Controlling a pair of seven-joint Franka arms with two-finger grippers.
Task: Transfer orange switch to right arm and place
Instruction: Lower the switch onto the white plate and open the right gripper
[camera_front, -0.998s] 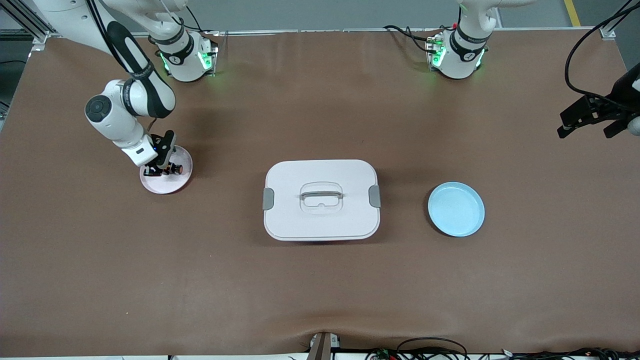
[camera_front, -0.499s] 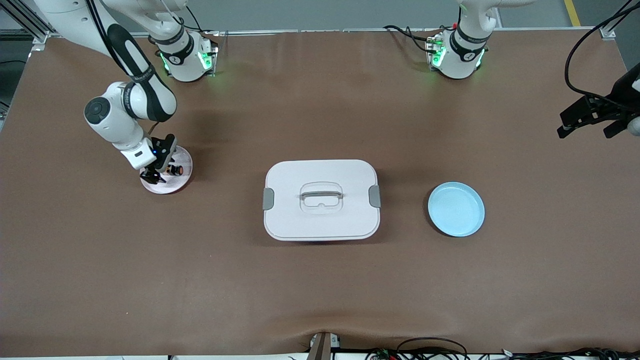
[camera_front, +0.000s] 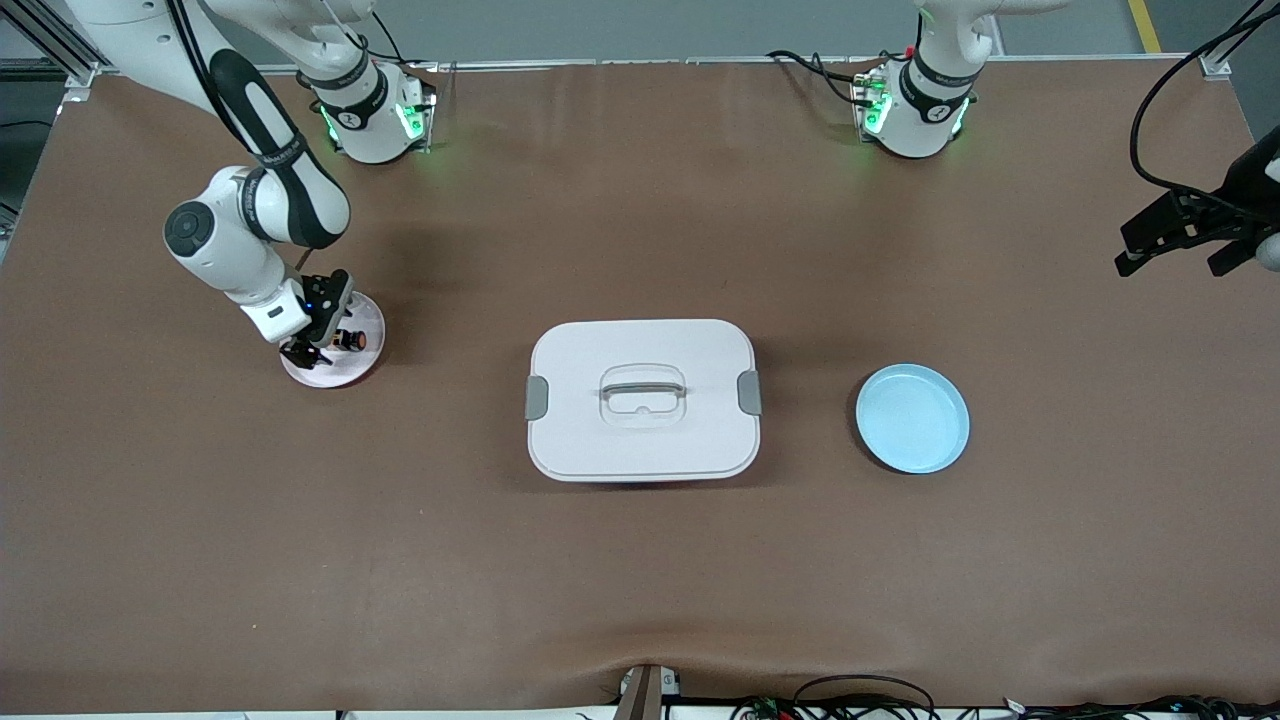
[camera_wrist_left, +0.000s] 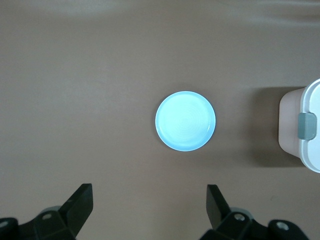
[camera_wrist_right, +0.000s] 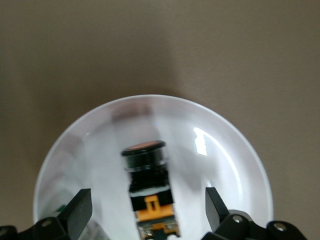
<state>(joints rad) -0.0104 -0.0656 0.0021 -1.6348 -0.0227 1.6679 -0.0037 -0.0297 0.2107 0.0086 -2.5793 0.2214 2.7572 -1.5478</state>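
The orange switch (camera_front: 347, 340), a small black part with orange markings and a round orange button end, lies on a pale pink plate (camera_front: 345, 372) toward the right arm's end of the table. My right gripper (camera_front: 310, 352) hovers just over that plate, open. In the right wrist view the orange switch (camera_wrist_right: 150, 190) lies loose on the plate (camera_wrist_right: 225, 135), between the spread fingers of the right gripper (camera_wrist_right: 147, 194) and touching neither. My left gripper (camera_front: 1168, 268) waits open and empty, high over the left arm's end of the table. The left wrist view shows only bare table between the fingers of the left gripper (camera_wrist_left: 150, 189).
A white lidded box (camera_front: 642, 400) with a handle and grey clips stands mid-table. A light blue plate (camera_front: 912, 418) lies between it and the left arm's end. The left wrist view shows this blue plate (camera_wrist_left: 185, 121) and a corner of the box (camera_wrist_left: 305, 125).
My right gripper has opened and let go of the orange switch, which stays on the pink plate. The gripper has lifted slightly. The left arm has not moved.
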